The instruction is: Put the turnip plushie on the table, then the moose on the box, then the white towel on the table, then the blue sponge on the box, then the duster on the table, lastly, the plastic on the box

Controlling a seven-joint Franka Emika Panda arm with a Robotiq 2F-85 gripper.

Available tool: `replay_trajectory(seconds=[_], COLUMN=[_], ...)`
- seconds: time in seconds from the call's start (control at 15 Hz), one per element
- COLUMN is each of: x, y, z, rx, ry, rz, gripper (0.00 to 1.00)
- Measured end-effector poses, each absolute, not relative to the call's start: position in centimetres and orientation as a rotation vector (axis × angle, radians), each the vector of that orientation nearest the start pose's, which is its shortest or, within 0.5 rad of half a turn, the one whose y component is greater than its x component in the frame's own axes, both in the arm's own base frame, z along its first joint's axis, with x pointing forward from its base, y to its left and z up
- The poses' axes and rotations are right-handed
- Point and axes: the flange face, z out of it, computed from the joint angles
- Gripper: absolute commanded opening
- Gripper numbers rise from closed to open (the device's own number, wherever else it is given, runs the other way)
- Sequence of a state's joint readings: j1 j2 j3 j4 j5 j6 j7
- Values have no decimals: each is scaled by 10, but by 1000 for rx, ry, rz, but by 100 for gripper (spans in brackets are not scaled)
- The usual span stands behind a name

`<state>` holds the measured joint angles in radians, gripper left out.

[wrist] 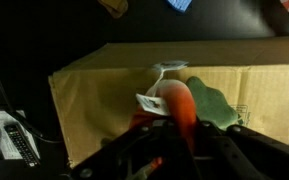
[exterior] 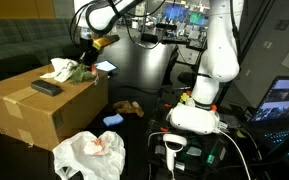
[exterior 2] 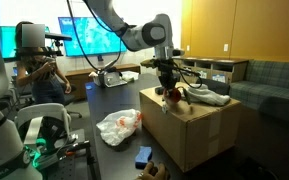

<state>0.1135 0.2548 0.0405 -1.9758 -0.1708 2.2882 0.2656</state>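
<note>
The turnip plushie (wrist: 176, 102), reddish with a green top and a white tag, lies on top of the cardboard box (wrist: 89, 95). My gripper (wrist: 179, 138) is shut on its red body. In both exterior views the gripper (exterior: 86, 56) (exterior 2: 169, 84) stands straight down over the box (exterior: 34, 112) (exterior 2: 189, 138). The white towel (exterior: 59, 70) and the black duster (exterior: 46, 88) also rest on the box. On the dark table (exterior: 149, 75) lie the brown moose (exterior: 130, 108), the blue sponge (exterior: 113, 120) and the crumpled plastic (exterior: 89, 155).
The robot's white base (exterior: 199, 110) stands beside the box. A VR controller (exterior: 174, 150) and cables lie at the table's near end. A person (exterior 2: 39, 70) stands by a chair with screens behind. A remote (wrist: 19, 145) shows at the wrist view's lower left.
</note>
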Motion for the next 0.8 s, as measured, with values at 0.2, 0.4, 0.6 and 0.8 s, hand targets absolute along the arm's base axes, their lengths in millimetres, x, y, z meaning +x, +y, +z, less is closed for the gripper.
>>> replay_trajectory(seconds=[0.2,0.4,0.6,0.8], x=[569,537,510,489], y=[64,28,-14,-54], z=[354,342,311,280], rx=[-3218,-3156,-3066,-2950], ry=[115,302,526,756], rz=[-100,-13,104,191], gripper=[11,11,11,11])
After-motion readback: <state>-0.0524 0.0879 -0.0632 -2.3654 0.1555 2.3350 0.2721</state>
